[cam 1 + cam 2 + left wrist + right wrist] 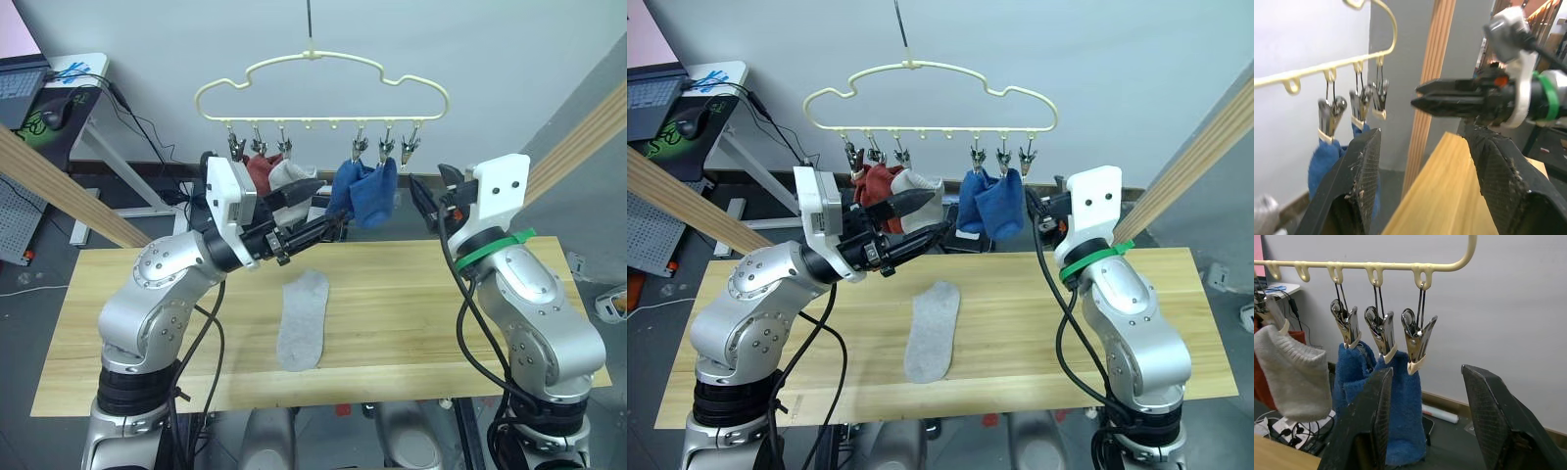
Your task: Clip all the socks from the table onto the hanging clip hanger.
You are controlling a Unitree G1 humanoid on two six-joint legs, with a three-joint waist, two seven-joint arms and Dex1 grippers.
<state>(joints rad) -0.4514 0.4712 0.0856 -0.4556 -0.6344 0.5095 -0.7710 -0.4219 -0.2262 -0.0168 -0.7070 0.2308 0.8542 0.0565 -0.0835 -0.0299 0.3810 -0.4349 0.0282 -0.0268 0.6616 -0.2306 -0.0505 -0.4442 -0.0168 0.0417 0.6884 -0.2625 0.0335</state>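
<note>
Silver arms, black cables, green-banded right wrist point(498, 245).

The clip hanger point(921, 93) hung above the desk point(1019, 323), carrying rust-red socks point(874, 183), a light grey sock point(916, 186) and two blue socks point(991, 204). Another grey sock point(931, 331) lay flat on the desk. The left gripper point(921, 220) reached in front of the hung socks, jaws apart.

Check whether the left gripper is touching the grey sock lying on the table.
Apart. In the left eye view, the left gripper is raised near the hanging socks, with bare table between it and the grey sock.
</note>
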